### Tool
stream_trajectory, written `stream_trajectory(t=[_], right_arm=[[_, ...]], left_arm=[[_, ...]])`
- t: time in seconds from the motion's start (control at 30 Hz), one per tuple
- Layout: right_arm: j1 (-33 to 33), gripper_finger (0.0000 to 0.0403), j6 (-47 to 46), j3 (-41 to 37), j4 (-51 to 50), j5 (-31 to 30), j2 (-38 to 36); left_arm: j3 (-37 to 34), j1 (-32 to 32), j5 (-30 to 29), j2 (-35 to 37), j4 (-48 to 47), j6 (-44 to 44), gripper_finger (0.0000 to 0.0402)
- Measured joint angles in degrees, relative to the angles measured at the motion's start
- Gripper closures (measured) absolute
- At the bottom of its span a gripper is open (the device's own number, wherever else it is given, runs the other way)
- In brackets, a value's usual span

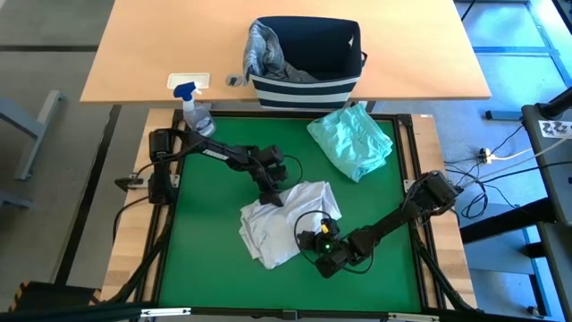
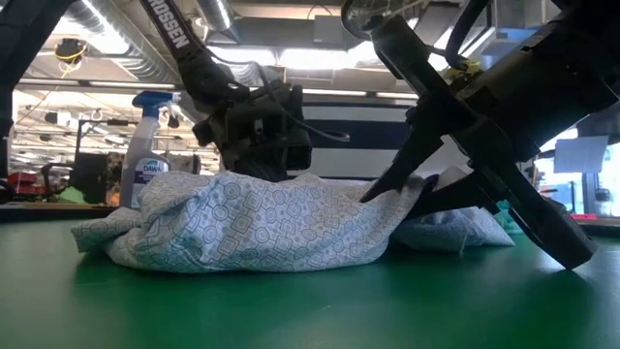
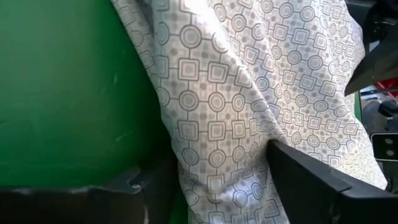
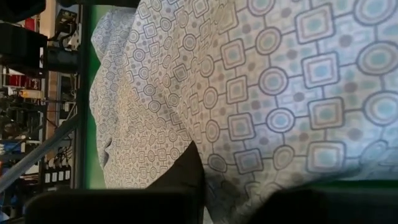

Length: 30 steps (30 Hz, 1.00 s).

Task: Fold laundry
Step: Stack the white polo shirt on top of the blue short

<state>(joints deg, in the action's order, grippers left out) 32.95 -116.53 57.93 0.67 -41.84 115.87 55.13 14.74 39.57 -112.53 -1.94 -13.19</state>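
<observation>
A white garment printed with small circles and squares lies crumpled in the middle of the green table. My left gripper is at its far edge, open, with a raised fold of the cloth between its two fingers. My right gripper is at the garment's near right part and is shut on the cloth. A mint-teal garment lies bunched at the table's far right. A grey-blue shirt hangs over the rim of the striped basket. My left gripper comes slanting down from the far left onto the garment's far edge. Its open fingers stand on either side of a raised fold, one against the cloth. The garment lies on the table. My right gripper pinches a bunched part of the garment's right side between its two fingers, slanting down from the near right. How many layers, I cannot tell. The cloth rises slightly to the fingers; the rest lies slack on the table.
A spray bottle stands at the table's far left corner. The basket sits on the wooden desk beyond the far edge. Bare green surface shows to the left of and in front of the white garment.
</observation>
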Motion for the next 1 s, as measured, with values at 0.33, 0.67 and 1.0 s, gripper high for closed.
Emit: stream_trajectory(t=[0.33, 0.67, 1.0], right_arm=[[-0.05, 0.0358, 7.54, -0.05, -8.66, -0.77, -1.22], [-0.09, 0.0359, 9.29, -0.59, -34.85, 0.02, -8.46], [-0.04, 0.0360, 14.30, -0.48, -41.58, 3.89, -10.59]], left_arm=[[-0.13, -1.06, 1.59, -0.21, 3.88, 2.56, 0.0316], [-0.35, -1.84, 1.20, -0.68, 13.04, -1.63, 0.0381], [-0.33, -3.02, -7.33, -0.57, 16.87, -11.46, 0.0354]])
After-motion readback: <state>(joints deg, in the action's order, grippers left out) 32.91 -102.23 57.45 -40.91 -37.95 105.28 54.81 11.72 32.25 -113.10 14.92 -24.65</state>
